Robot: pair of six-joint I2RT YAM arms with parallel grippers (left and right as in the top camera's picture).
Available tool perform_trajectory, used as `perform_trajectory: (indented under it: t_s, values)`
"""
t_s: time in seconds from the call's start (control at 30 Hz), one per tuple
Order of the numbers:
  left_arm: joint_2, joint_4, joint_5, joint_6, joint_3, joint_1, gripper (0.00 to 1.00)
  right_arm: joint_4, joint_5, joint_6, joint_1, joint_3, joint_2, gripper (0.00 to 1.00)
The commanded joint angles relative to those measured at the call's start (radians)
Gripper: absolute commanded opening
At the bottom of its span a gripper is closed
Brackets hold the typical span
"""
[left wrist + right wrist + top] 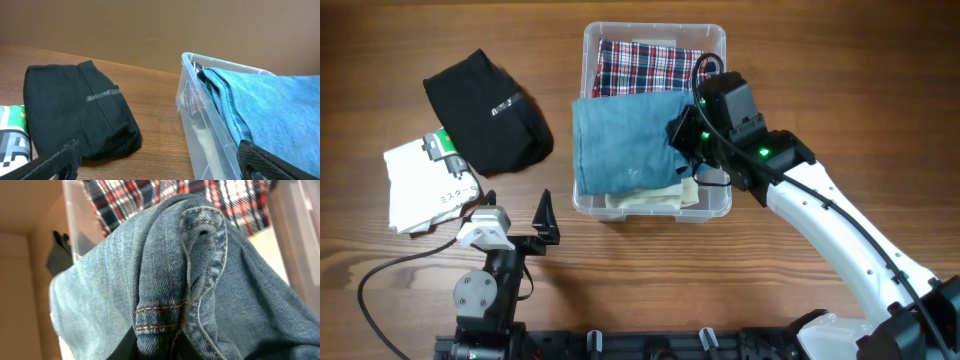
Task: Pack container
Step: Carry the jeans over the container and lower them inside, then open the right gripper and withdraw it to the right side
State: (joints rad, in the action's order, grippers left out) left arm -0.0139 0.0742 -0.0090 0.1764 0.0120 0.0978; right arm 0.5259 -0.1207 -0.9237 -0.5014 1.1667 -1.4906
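Much of the right gripper [152,346] is hidden from us. From above, its wrist housing covers the fingers, and in its own camera only two dark slivers show at the bottom edge, closed narrowly on a bunched fold of the jeans [625,140]. The jeans fill that close view, so we cannot tell how deep they sit. The container [655,27] stands at about 12 o'clock on the table [840,70]. The jeans lie across its middle, rising above the rim, with their left edge reaching the wall at 9 o'clock. A plaid cloth [645,65] shows at the container's 12 o'clock end and a cream cloth [645,200] peeps out at 6 o'clock; most of the cream one is covered. The left gripper [517,222] sits at 7 o'clock, spread wide and holding nothing, and only its fingertips show in the lower corners of its own view. A black garment [485,110] lies at 10 o'clock, apart from the container, with bare wood between them. A white folded packet [420,185] with a green tag sits at 9 o'clock, just beside the garment; its print is in Japanese. At 3 o'clock the tabletop lies open beyond the white arm.
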Motion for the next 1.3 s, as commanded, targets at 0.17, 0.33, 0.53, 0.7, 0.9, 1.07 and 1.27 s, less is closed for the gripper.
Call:
perform_trajectory:
  t_s: [0.17, 0.33, 0.53, 0.7, 0.9, 1.07, 1.27]
  values:
    - [0.005, -0.002, 0.009, -0.016, -0.006, -0.006, 1.00, 0.045, 0.031, 0.035, -0.012, 0.003, -0.010, 0.04]
    - [0.005, -0.002, 0.009, -0.016, -0.006, -0.006, 1.00, 0.061, 0.055, 0.064, -0.012, 0.003, -0.010, 0.04]
    - [0.005, -0.002, 0.009, -0.016, -0.006, -0.006, 1.00, 0.057, 0.054, 0.060, -0.012, 0.003, -0.010, 0.04]
    - [0.005, -0.002, 0.009, -0.016, -0.006, -0.006, 1.00, 0.069, 0.055, 0.091, -0.012, 0.003, -0.026, 0.66]
    - [0.005, -0.002, 0.009, -0.016, -0.006, -0.006, 1.00, 0.063, 0.115, 0.432, -0.012, 0.003, -0.058, 1.00]
    - [0.005, -0.002, 0.009, -0.016, -0.006, -0.006, 1.00, 0.050, 0.223, 0.610, -0.012, 0.032, -0.011, 0.99]
    - [0.005, -0.002, 0.009, -0.016, -0.006, -0.006, 1.00, 0.034, 0.226, 0.689, -0.012, 0.093, 0.088, 0.99]
